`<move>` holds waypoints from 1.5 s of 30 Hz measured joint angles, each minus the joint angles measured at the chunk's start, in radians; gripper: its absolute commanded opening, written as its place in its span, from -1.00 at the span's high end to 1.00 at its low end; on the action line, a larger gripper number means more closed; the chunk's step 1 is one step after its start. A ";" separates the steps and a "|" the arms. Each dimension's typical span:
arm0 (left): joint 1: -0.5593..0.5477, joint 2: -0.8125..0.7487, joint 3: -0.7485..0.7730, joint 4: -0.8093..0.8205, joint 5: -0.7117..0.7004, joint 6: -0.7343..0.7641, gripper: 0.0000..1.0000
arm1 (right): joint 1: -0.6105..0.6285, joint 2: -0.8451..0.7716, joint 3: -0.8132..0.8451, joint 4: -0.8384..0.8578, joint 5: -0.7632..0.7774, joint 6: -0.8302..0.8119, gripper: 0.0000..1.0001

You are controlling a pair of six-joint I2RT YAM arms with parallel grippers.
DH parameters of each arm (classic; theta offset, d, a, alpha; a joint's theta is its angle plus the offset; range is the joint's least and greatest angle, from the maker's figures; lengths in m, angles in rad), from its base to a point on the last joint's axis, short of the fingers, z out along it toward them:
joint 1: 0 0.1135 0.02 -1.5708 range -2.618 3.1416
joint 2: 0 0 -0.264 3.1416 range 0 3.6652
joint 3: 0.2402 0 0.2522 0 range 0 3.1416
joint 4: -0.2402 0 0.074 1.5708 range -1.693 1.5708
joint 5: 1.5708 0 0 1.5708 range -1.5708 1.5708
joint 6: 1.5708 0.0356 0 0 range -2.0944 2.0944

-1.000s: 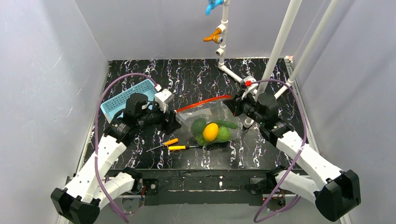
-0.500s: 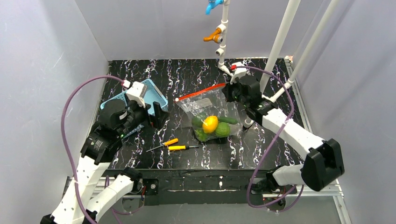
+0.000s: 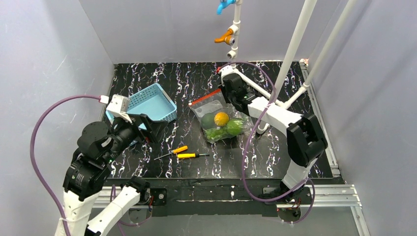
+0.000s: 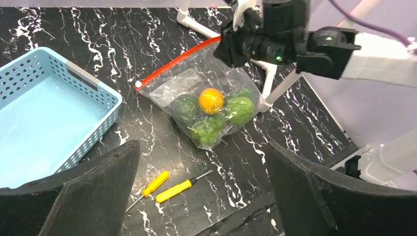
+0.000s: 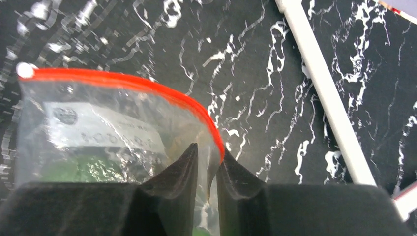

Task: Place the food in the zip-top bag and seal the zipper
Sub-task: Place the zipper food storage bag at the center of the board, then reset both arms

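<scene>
The clear zip-top bag (image 3: 219, 117) lies on the black table and holds the food: a yellow lemon (image 3: 221, 118), a dark green oval (image 3: 209, 120) and light green pieces (image 3: 234, 126). They also show in the left wrist view, lemon (image 4: 211, 100) and bag (image 4: 177, 86). The red-orange zipper (image 3: 205, 98) runs along the bag's far edge. My right gripper (image 3: 227, 94) is starting to open on the zipper (image 5: 147, 86) at its right part, with the bag film (image 5: 98, 132) still between its fingers (image 5: 207, 160). My left gripper (image 4: 201, 147) is open and empty, raised well back to the left.
A light blue basket (image 3: 147, 101) stands left of the bag. An orange-handled and a yellow-handled screwdriver lie in front of the bag. White pipes (image 3: 295, 49) rise at the back right, and one pipe (image 5: 324, 98) lies near the right gripper.
My right gripper has come down and moved back and left. My left gripper has let go of the bag's left end and drawn back left and up.
</scene>
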 measured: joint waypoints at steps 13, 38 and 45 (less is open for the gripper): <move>0.000 -0.079 0.003 -0.026 -0.024 -0.043 -0.97 | 0.097 0.016 0.065 -0.120 0.095 -0.073 -0.51; 0.000 -0.238 0.012 0.013 -0.084 -0.044 -0.97 | 0.279 -1.100 -0.229 -0.220 -0.050 0.005 -0.97; 0.000 -0.264 0.018 0.013 -0.111 -0.041 -0.96 | 0.279 -1.244 -0.240 -0.242 0.099 0.141 -0.97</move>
